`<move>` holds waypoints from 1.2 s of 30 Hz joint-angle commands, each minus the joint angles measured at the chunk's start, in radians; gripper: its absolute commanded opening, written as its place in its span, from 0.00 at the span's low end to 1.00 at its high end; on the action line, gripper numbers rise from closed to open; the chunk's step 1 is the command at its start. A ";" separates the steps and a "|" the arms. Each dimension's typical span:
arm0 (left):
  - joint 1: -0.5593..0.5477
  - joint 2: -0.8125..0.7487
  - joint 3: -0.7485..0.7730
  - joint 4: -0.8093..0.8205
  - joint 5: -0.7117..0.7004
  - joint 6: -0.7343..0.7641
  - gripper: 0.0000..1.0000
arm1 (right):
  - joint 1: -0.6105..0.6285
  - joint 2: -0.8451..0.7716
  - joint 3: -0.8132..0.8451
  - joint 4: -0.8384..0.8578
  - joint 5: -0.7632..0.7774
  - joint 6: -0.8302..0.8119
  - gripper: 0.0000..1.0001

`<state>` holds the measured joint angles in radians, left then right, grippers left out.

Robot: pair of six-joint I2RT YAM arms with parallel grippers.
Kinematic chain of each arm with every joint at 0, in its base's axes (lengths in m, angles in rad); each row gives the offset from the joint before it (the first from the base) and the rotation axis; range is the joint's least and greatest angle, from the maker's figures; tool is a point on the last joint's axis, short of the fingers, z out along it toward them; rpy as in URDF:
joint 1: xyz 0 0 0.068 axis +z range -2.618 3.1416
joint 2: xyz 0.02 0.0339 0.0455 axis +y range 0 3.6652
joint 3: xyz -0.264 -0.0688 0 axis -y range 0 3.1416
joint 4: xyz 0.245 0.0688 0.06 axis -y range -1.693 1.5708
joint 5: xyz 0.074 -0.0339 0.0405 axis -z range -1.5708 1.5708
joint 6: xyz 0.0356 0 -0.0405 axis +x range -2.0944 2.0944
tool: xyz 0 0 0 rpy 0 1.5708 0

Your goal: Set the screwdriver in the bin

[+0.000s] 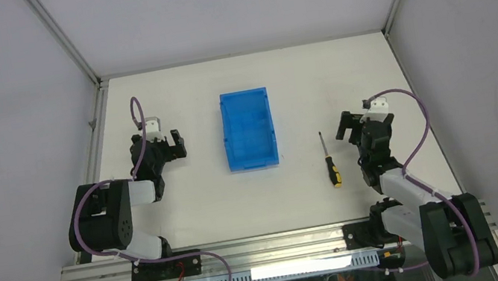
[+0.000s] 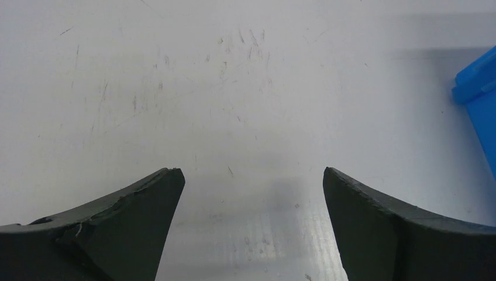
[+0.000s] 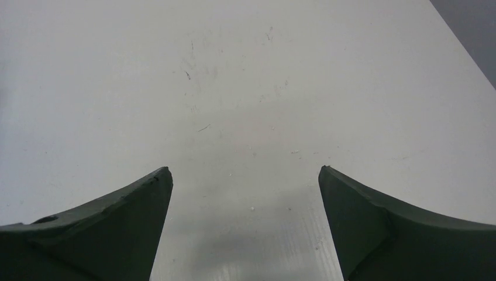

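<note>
The bright blue bin (image 1: 249,128) stands open-topped in the middle of the white table; one corner of it shows at the right edge of the left wrist view (image 2: 479,99). The screwdriver (image 1: 329,161), with a black-and-yellow handle and thin dark shaft, lies flat on the table right of the bin, handle toward me. It does not show in either wrist view. My left gripper (image 1: 165,145) is open and empty, left of the bin; between its fingertips (image 2: 251,175) only bare table shows. My right gripper (image 1: 351,123) is open and empty, just right of the screwdriver, over bare table (image 3: 244,172).
Grey enclosure walls and metal frame posts bound the table on the left, back and right. An aluminium rail (image 1: 263,248) with the arm bases runs along the near edge. The right table edge shows in the right wrist view (image 3: 468,47).
</note>
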<state>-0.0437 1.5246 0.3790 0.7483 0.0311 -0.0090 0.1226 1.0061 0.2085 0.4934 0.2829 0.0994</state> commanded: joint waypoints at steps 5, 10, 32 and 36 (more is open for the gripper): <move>0.004 -0.018 0.006 0.051 0.005 -0.003 0.99 | -0.005 0.007 0.030 0.025 0.051 0.045 0.99; 0.004 -0.018 0.006 0.051 0.005 -0.003 0.99 | -0.005 -0.013 0.250 -0.301 0.017 0.092 0.99; 0.004 -0.019 0.006 0.051 0.005 -0.002 0.99 | 0.260 0.198 0.520 -1.242 -0.109 0.462 0.98; 0.005 -0.018 0.006 0.051 0.005 -0.002 0.99 | 0.278 0.251 0.498 -1.219 -0.090 0.487 0.92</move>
<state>-0.0437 1.5246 0.3790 0.7483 0.0311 -0.0090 0.3820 1.2152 0.7193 -0.7368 0.1452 0.5186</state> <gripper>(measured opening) 0.991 0.948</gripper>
